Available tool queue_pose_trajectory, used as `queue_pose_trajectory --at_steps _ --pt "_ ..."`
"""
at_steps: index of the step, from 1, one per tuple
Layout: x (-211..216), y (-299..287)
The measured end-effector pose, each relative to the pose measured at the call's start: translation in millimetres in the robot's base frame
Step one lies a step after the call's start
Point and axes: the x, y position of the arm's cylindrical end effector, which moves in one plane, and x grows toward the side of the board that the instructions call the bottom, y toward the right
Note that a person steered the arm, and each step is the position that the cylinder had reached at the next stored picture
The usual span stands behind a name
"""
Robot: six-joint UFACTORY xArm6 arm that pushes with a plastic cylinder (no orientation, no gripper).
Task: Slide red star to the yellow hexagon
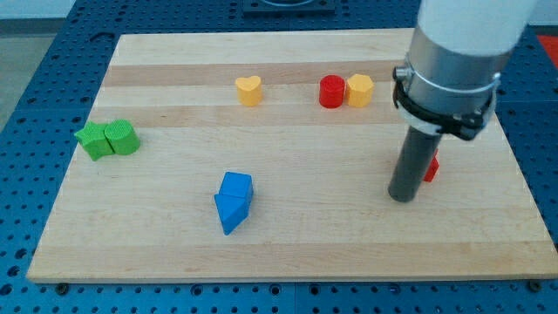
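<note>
In the one camera view, a pale wooden board (288, 240) fills most of the frame, lying on a blue perforated table (26, 96). My arm comes down from the upper right of the frame, its white and grey body ending in the dark rod. My tip (402, 197) rests on the board at the right of centre. There are no fingers here to open or close, only the plain rod.

The red star (431, 167) lies just to the view's right of the rod, mostly hidden behind it; only a small red edge shows, so its shape cannot be made out, nor whether the rod touches it.

The yellow hexagon (359, 90) sits in the upper right part of the board, above my tip in the frame. A red cylinder (331, 91) stands touching it on its left side. The arm's grey collar overlaps the area just right of the hexagon.

Further left along the upper part of the board is a yellow heart (249, 90), alone. At the far left edge sit two green blocks (108, 139), pressed together. Lower, left of centre, two blue blocks (233, 201) lie against each other, well apart from my tip.
</note>
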Motion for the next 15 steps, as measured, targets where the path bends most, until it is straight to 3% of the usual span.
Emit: queue_pose_trajectory --at_steps 1,4,6,10,12,14,15 --pt "7 16" --pt "-97 18" --pt "-70 33" --pt "-126 0" --pt "-98 16" --pt "-154 21" --pt "-153 21"
